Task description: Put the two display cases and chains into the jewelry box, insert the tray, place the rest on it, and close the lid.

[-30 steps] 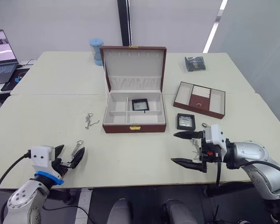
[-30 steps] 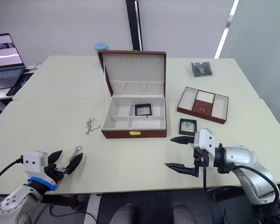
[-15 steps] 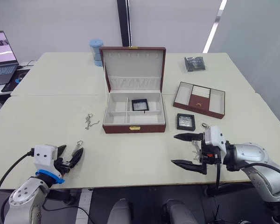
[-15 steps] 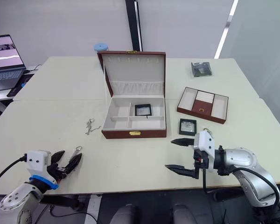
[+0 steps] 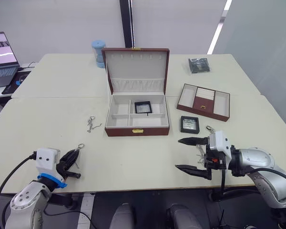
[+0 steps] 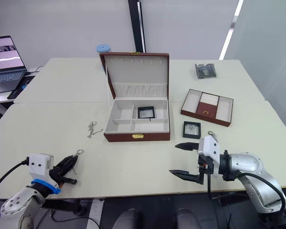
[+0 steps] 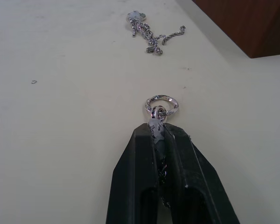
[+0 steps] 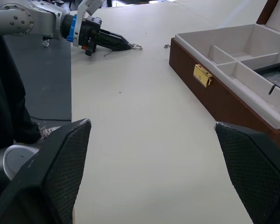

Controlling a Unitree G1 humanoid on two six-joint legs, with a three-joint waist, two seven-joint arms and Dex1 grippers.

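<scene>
Cream table (image 5: pixel 47 119), laptop (image 5: pixel 1 57) far left, grey walls (image 5: pixel 52 24)

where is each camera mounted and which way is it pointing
Left and right eye views: on the head, looking forward and down over the table at the open box, tray and both arms.
Left wrist view: on the left wrist, looking along the left pincer, shut on a chain, toward a second chain.
Right wrist view: on the right wrist, between the open right pincer's fingers, facing the box and left pincer.
Shared: the box, and the held chain.
</scene>
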